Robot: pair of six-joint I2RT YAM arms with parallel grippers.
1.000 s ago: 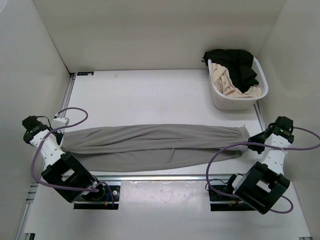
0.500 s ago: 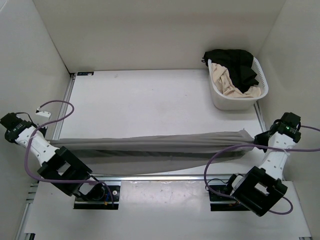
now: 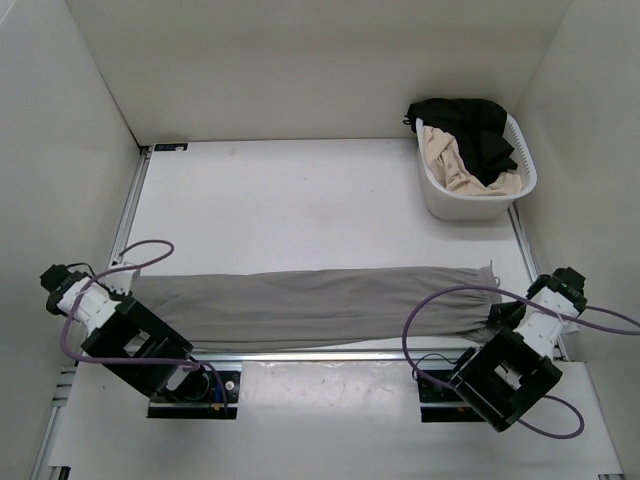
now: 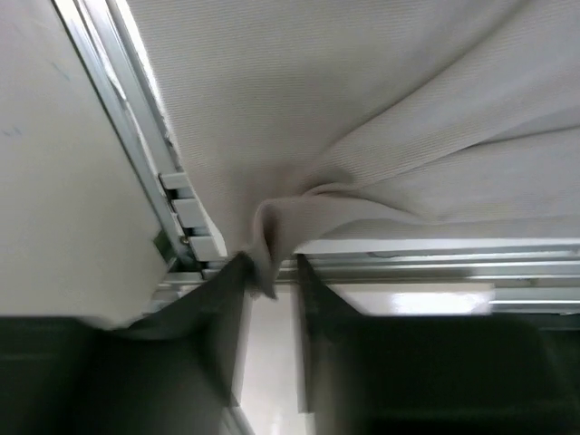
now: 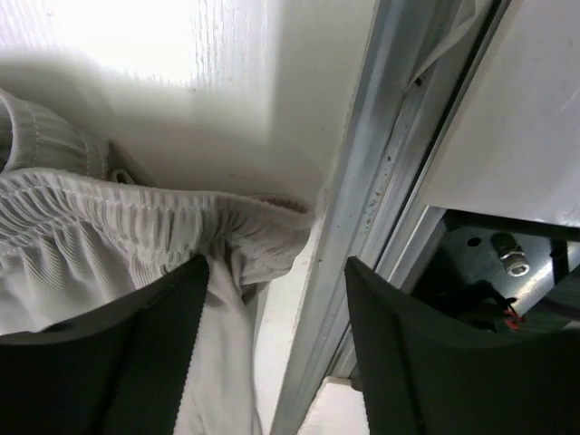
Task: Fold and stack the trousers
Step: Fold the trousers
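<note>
The grey trousers [image 3: 310,305] lie stretched flat along the table's near edge, legs' end at the left and elastic waistband [image 5: 118,217] at the right. My left gripper [image 4: 270,272] is at the leg end with its jaws slightly parted. A small fold of the fabric [image 4: 267,245] still hangs between its tips against the left finger [image 4: 227,317]. My right gripper [image 5: 275,272] stands open at the waistband's corner. The gathered cloth lies loose beside its left finger [image 5: 163,344], pinched by nothing.
A white basket [image 3: 440,200] at the back right holds a beige garment [image 3: 450,165] and a black garment [image 3: 475,130]. A metal rail [image 3: 320,353] runs along the near table edge just below the trousers. White walls close in on both sides.
The trousers, held taut and lifted half a second ago, now lie flat by the near edge. Both arms have come down and inward, and both grippers have opened.
</note>
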